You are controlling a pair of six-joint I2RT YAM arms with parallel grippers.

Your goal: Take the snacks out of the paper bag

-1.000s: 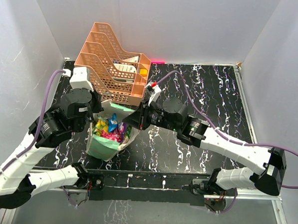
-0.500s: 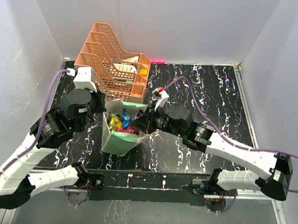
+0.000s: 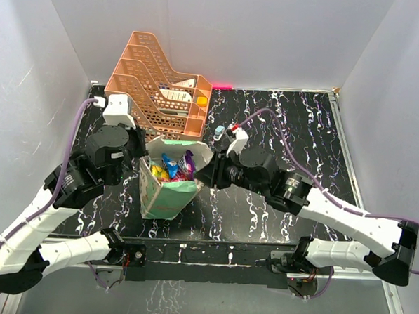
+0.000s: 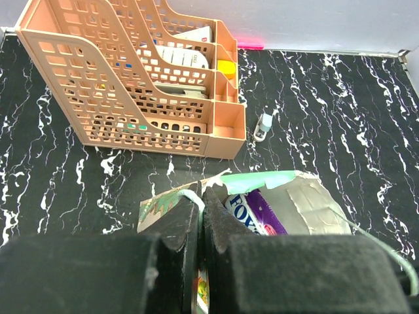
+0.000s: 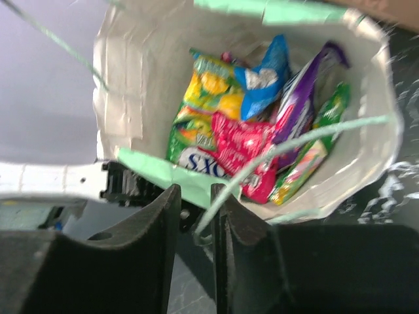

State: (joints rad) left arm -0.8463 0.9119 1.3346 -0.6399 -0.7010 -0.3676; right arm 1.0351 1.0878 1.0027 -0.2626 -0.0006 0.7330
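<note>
The mint-green paper bag stands upright on the black marbled table, mouth open. Several bright snacks lie inside: yellow-green, pink, purple and blue packets. My left gripper is at the bag's left rim. In the left wrist view it is shut on the rim and string handle, with a purple packet just beyond. My right gripper is at the bag's right rim. In the right wrist view its jaws stand a little apart, with the folded green rim and a string handle between them.
An orange lattice tray rack stands at the back left, just behind the bag; it also shows in the left wrist view. A small pale blue-white object stands beside the rack's right end. White walls close in the table on three sides.
The bag has gone from leaning and crumpled to upright, with its mouth pulled wider. My right gripper has moved right and slightly forward with the bag's right rim. The left gripper stays at the left rim.
</note>
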